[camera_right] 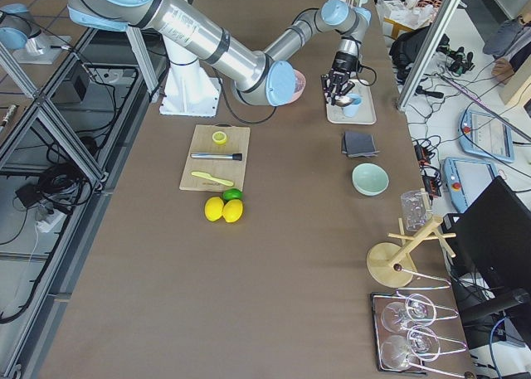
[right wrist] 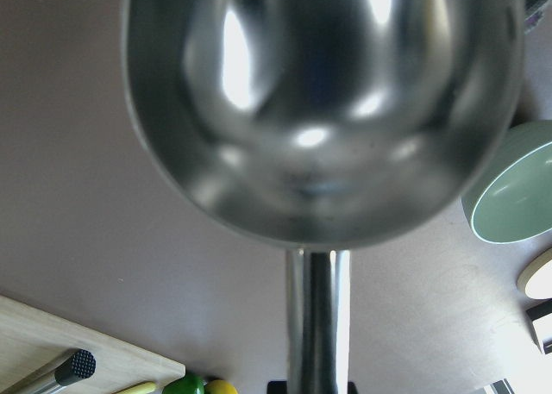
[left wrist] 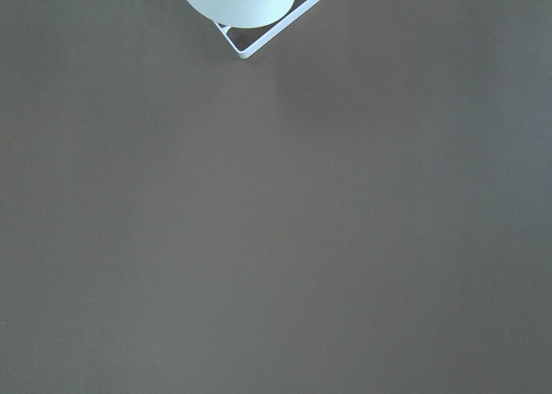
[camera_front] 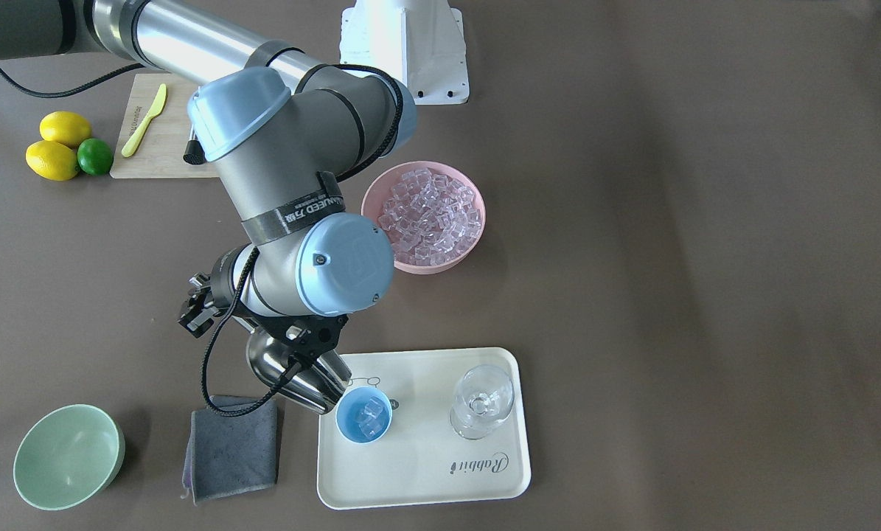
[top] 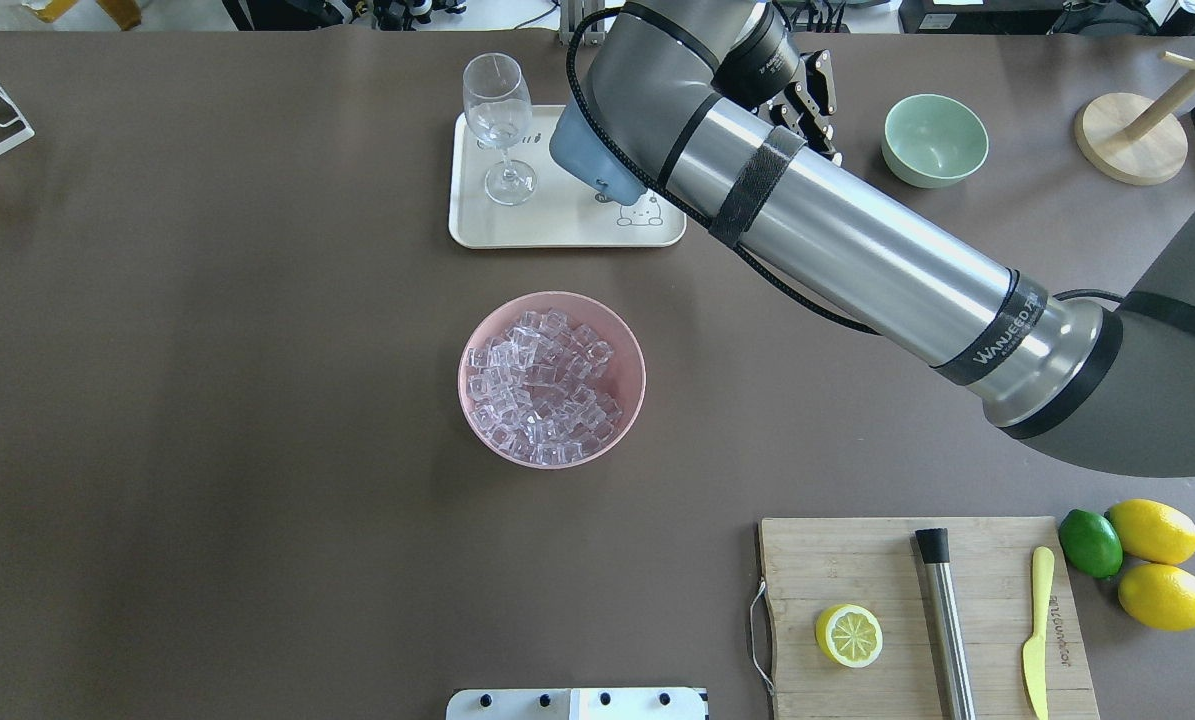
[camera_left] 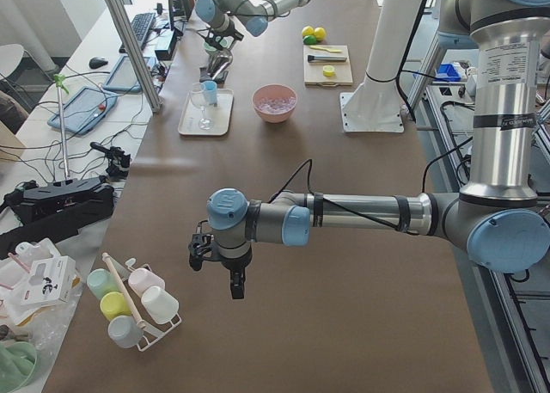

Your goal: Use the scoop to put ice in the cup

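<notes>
The right gripper (camera_front: 309,341) clamps the scoop (camera_front: 304,380) by its handle, with the mouth at the cup (camera_front: 348,422) rim. The cup, with ice (camera_front: 370,414) inside, stands at the tray (camera_front: 425,498) edge near the cloth (camera_front: 234,450). The left gripper (camera_left: 236,283): I cannot tell its opening.

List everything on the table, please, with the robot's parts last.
tray: one, cream, opposite robot
pink bowl: one, mid-table
cup: one, light blue, on tray
ice: many, clear, in pink bowl, few in cup
scoop: one, steel, beside cup
stemmed glass: one, clear, on tray
cloth: one, grey, beside tray
green bowl: one, pale, beyond cloth
cutting board: one, wooden, robot's right
lemon half: one, yellow, on board
knife: one, yellow, on board
steel cylinder: one, black-ended, on board
lemons: two, yellow, beside board
lime: one, green, beside lemons
right tool: shut on scoop
left tool: by cup rack, state unclear
</notes>
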Robot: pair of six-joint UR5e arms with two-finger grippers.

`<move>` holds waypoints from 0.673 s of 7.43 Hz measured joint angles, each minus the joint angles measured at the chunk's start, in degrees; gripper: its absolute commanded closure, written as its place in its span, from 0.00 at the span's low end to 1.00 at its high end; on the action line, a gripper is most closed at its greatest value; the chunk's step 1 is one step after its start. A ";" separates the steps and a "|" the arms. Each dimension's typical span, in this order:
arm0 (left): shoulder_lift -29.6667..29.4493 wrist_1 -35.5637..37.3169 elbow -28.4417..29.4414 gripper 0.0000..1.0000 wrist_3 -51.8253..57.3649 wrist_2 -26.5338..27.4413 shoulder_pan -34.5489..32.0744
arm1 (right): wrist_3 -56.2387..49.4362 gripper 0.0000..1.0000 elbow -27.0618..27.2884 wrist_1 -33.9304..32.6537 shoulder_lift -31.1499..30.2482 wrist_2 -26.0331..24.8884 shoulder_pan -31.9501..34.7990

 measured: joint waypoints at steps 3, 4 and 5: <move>-0.30 0.06 -0.54 0.01 -0.33 -0.18 0.65 | 0.09 1.00 4.47 -1.21 -1.49 -0.07 -0.13; -0.33 0.08 -0.63 0.01 -0.34 -0.20 0.66 | 0.70 1.00 11.31 -2.03 -5.13 0.74 -0.07; -0.32 0.09 -0.71 0.01 -0.34 -0.20 0.67 | 2.88 1.00 19.04 -2.44 -10.10 2.84 0.48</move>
